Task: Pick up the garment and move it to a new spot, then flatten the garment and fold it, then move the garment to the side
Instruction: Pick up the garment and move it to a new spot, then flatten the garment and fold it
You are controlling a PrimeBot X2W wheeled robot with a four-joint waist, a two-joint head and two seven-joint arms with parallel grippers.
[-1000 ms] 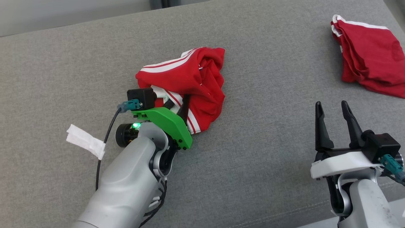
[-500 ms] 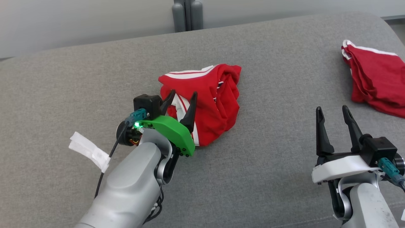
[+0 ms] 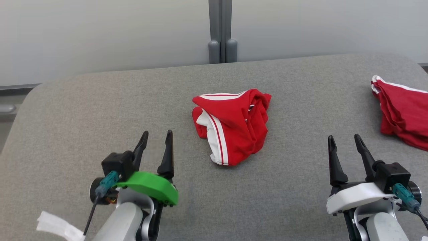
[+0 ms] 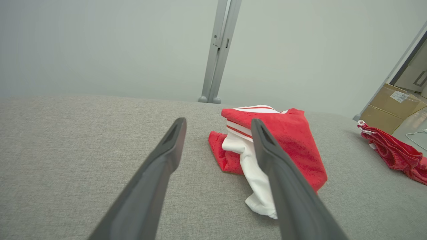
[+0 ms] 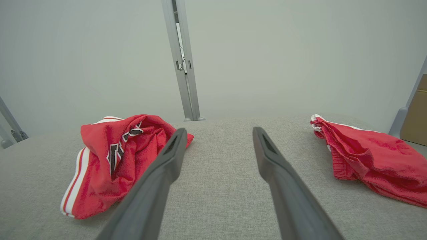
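Note:
A crumpled red garment with white stripes (image 3: 234,125) lies in a heap at the middle of the grey padded surface (image 3: 100,110). The left wrist view shows the garment (image 4: 287,146) just right of my fingers, and the right wrist view shows it (image 5: 113,156) at the left. My left gripper (image 3: 156,135) stands open at the lower left, apart from the cloth, nothing between its fingers. My right gripper (image 3: 344,140) is open at the lower right, also holding nothing.
A second red garment (image 3: 403,113) lies bunched at the right edge of the surface, also seen as a red pile (image 5: 367,156) in the right wrist view. A grey post (image 3: 220,31) stands against the pale wall behind. Cardboard boxes (image 4: 387,106) sit off to the right.
My left gripper has let go of the garment and drawn back to the lower left, open. The head camera has tilted up, so the whole picture has shifted downward.

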